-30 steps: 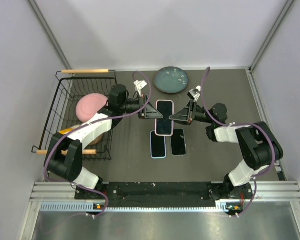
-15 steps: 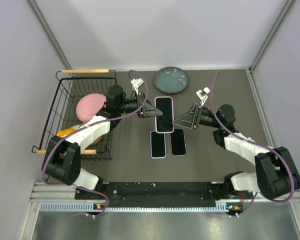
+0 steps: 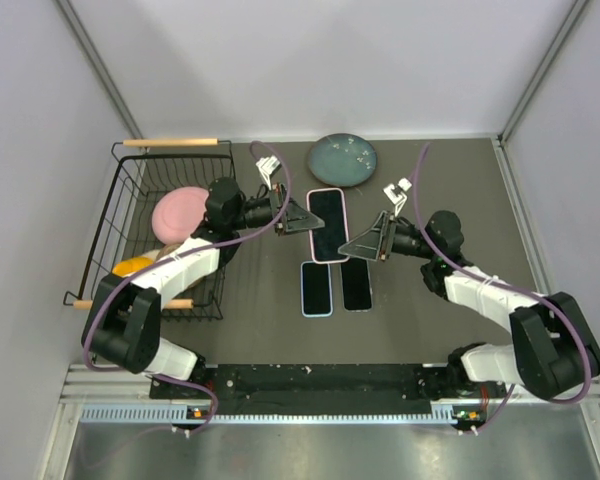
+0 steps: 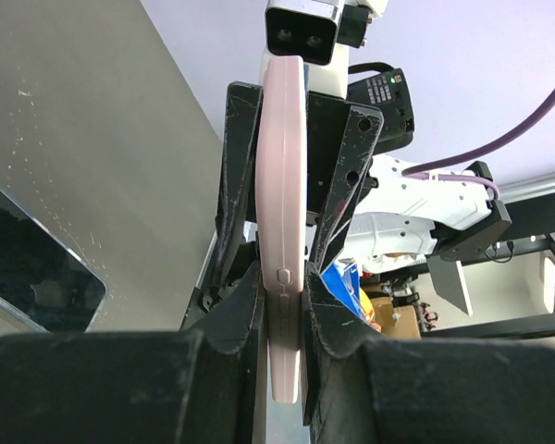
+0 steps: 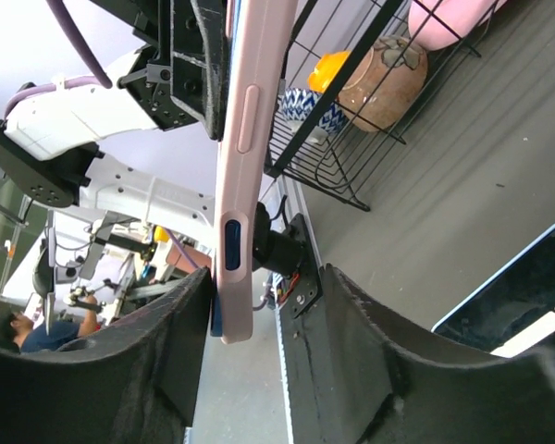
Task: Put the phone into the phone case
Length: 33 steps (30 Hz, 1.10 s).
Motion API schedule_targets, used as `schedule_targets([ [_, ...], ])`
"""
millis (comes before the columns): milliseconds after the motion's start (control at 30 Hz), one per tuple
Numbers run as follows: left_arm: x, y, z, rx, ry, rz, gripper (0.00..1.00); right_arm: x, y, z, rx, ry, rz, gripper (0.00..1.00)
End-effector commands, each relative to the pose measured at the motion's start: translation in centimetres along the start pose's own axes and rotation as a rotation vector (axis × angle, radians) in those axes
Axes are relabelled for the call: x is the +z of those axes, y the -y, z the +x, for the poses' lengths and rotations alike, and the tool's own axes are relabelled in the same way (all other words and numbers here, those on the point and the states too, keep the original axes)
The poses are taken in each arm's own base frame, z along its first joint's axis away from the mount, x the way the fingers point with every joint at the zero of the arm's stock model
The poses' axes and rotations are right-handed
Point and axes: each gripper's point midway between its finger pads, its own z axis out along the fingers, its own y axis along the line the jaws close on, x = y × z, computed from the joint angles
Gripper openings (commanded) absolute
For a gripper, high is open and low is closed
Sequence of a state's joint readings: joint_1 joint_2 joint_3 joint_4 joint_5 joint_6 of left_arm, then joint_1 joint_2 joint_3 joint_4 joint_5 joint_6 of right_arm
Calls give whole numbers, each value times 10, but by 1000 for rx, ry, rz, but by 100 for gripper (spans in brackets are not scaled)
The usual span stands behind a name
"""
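A pink phone case point(image 3: 328, 225) with a dark phone screen showing inside its rim is held off the table at the middle. My left gripper point(image 3: 298, 217) is shut on its left edge; in the left wrist view the case point(image 4: 285, 231) stands edge-on between the fingers, my left gripper point(image 4: 284, 280) clamped on both faces. My right gripper point(image 3: 365, 243) is open at the case's lower right corner. In the right wrist view the case point(image 5: 245, 166) lies against one finger of my right gripper point(image 5: 264, 287), with a wide gap to the other.
Two phones lie on the table below: one in a light blue case point(image 3: 317, 289), one black point(image 3: 356, 284). A wire basket point(image 3: 130, 185) at the left holds a pink bowl point(image 3: 180, 212) and an orange item. A teal plate point(image 3: 344, 160) sits at the back.
My right gripper let go of the case's right edge, drew back and has moved in again a little. My left gripper lifted the case slightly higher.
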<state>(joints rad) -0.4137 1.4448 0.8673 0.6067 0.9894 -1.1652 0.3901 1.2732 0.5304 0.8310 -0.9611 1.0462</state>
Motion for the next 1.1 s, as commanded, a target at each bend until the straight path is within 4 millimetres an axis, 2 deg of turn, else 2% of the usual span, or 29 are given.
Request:
schedule_targets([
  [0, -1, 21, -9, 111, 31, 66, 0, 5, -18, -11, -51, 35, -60, 45],
  [67, -1, 17, -10, 113, 41, 53, 0, 5, -16, -12, -40, 48, -43, 39],
  [167, 2, 4, -13, 127, 47, -1, 0, 2, -17, -16, -23, 80, -16, 21],
  [200, 2, 1, -16, 181, 53, -17, 0, 2, -17, -17, -6, 88, -5, 10],
  [233, 3, -6, -19, 179, 63, -64, 0, 1, -19, -19, 0, 100, 4, 5],
  [267, 4, -11, -21, 199, 71, -98, 0, 1, -9, -19, 58, 114, 63, 1],
  [300, 5, -15, -25, 254, 70, -122, 0, 1, -4, -21, 78, 124, 92, 0],
  [367, 7, -21, -23, 253, 56, -147, 0, -1, 2, -24, 100, 148, 153, 0],
  [467, 11, -24, -16, 250, 19, -134, 0, -5, 0, -28, 86, 162, 196, 0],
  [567, 11, -19, -5, 233, -35, -96, 0, -8, -10, -33, 21, 172, 198, 19],
  [600, 10, -16, -1, 230, -50, -77, 0, -9, -10, -31, 11, 166, 207, 33],
  [667, 6, -14, 10, 207, -92, -80, 0, -13, -10, -34, -45, 174, 236, 42],
  [700, 7, -9, 12, 223, -113, -82, 0, -15, -5, -32, -49, 169, 262, 50],
  [800, 4, 3, 28, 275, -160, -74, 0, -15, -11, -35, -103, 174, 242, 64],
  [933, -2, 14, 42, 267, -205, -26, 0, -11, -33, -39, -158, 172, 137, 68],
  [1067, -5, 20, 51, 263, -228, 12, 0, -9, -36, -41, -170, 167, 123, 67],
])
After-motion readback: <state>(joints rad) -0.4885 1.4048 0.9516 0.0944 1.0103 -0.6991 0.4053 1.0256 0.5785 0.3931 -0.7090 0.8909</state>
